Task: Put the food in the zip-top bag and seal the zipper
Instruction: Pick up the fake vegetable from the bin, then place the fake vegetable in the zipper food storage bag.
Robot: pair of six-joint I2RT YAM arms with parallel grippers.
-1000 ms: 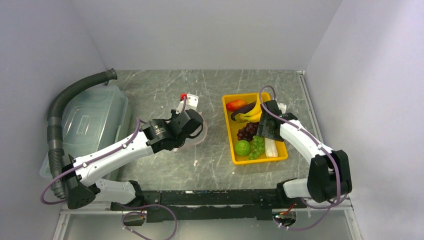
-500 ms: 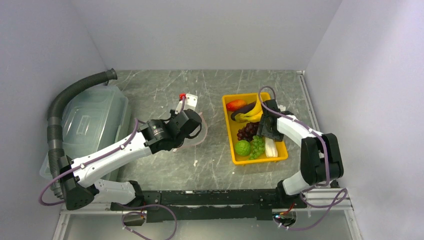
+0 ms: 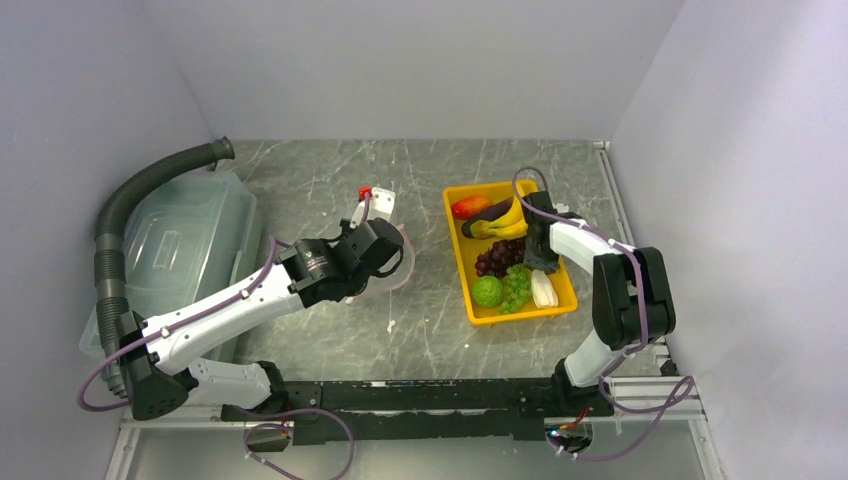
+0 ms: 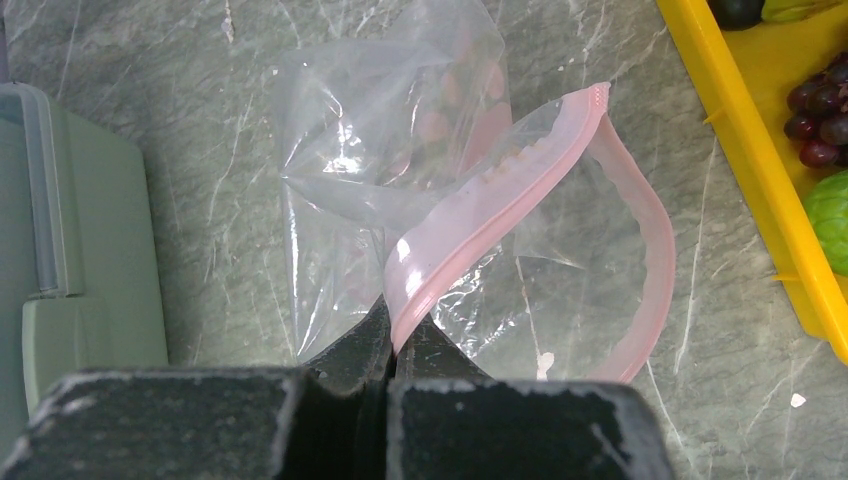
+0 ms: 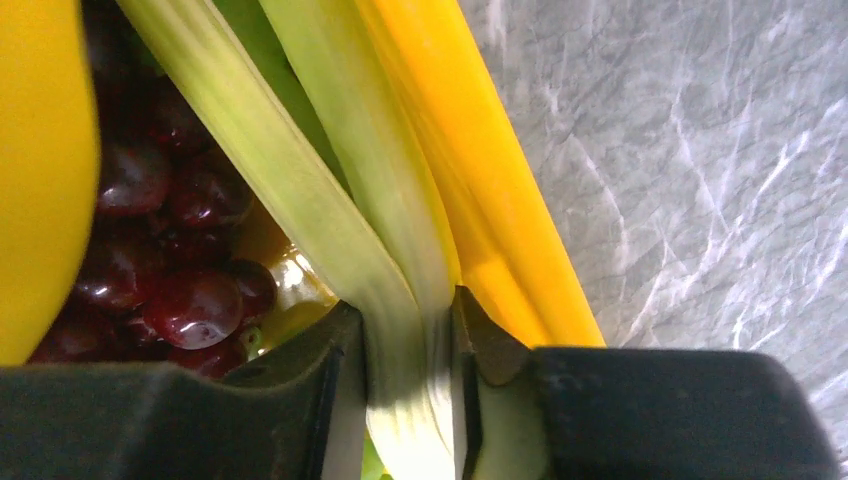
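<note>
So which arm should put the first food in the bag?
Right: the right gripper is shut on the leek in the yellow tray, while the left gripper pinches the zipper of the bag, holding its mouth open.

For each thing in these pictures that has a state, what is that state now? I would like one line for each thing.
zip-top bag, hanging from the left gripper, mouth open.
zipper, unsealed, pinched at one spot.
left gripper, shut on the zipper.
right gripper, shut on the leek.
leek, gripped, in the yellow tray.
bananas, lying in the tray, not bagged.
lidded bin, lid on.
</note>
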